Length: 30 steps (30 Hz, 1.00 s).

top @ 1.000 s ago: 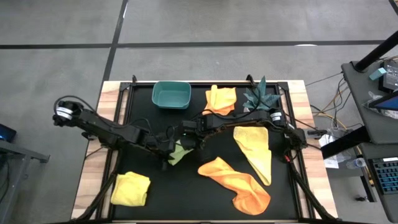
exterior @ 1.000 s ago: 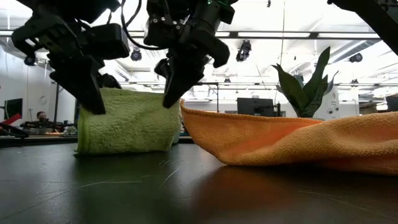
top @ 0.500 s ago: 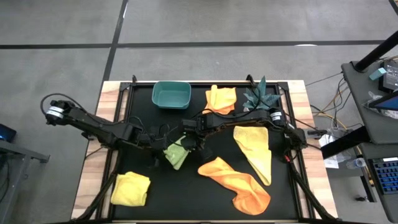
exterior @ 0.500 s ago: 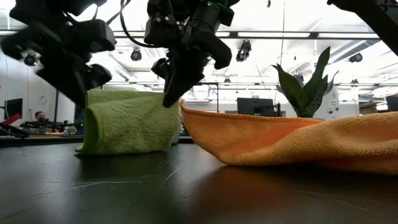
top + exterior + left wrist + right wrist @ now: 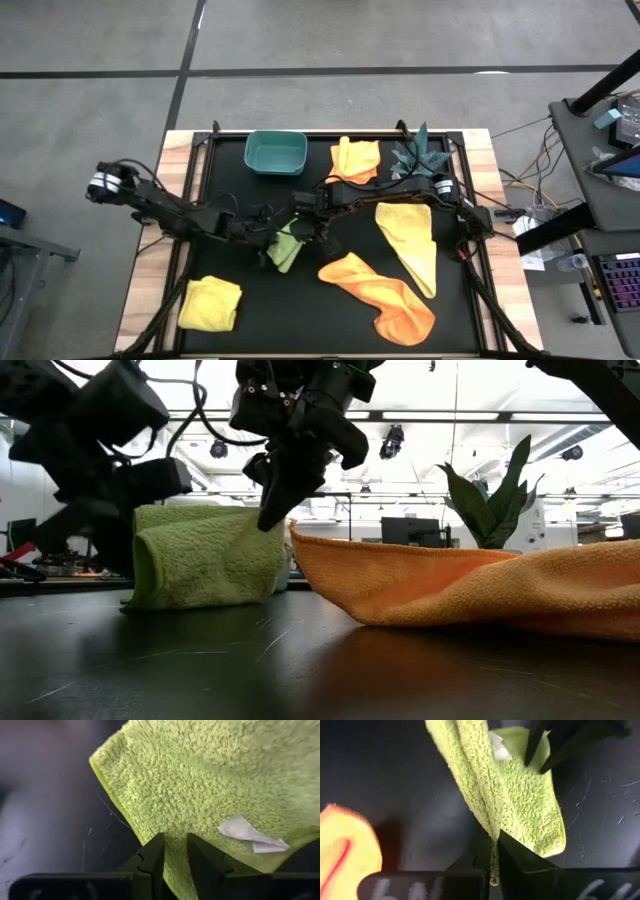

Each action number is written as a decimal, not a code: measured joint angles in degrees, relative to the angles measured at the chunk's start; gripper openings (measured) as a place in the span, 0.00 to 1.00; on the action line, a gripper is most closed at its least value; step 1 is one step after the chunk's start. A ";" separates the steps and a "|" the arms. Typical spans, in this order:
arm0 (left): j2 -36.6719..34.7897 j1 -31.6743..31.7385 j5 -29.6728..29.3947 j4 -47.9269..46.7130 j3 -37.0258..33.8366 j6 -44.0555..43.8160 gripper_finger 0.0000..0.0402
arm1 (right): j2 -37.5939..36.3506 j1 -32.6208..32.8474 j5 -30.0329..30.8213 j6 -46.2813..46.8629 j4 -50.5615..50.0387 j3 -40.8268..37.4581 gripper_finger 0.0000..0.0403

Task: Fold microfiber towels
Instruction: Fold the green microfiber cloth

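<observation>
At frame centre, the right (image 5: 300, 229) gripper clamps the half-folded green towel (image 5: 285, 247), the left one open at it. Lower-left yellow towel (image 5: 210, 303) and top orange towel (image 5: 356, 158) look folded; the right-side yellow towel (image 5: 410, 243) and lower orange towel (image 5: 385, 299) still lie loose.

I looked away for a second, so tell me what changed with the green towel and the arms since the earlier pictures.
The left tool drew back from the lime green towel, then returned to its edge, fingers now around the fabric. The towel's left side went from draped straight down to a rolled fold. The right tool stayed shut on the towel's other edge. The orange towel, yellow towels and teal bin did not move.
</observation>
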 joint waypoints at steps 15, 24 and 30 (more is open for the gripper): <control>2.15 0.02 0.13 2.99 -0.11 0.04 0.12 | 3.01 -3.01 -0.53 3.48 5.14 -0.63 0.02; 2.15 0.02 0.17 3.52 -0.15 0.10 0.12 | 3.68 -6.73 -0.33 8.03 9.23 -0.46 0.02; 2.15 0.02 0.16 3.47 -0.20 0.09 0.12 | 5.39 -6.60 -0.33 6.98 10.07 -0.42 0.02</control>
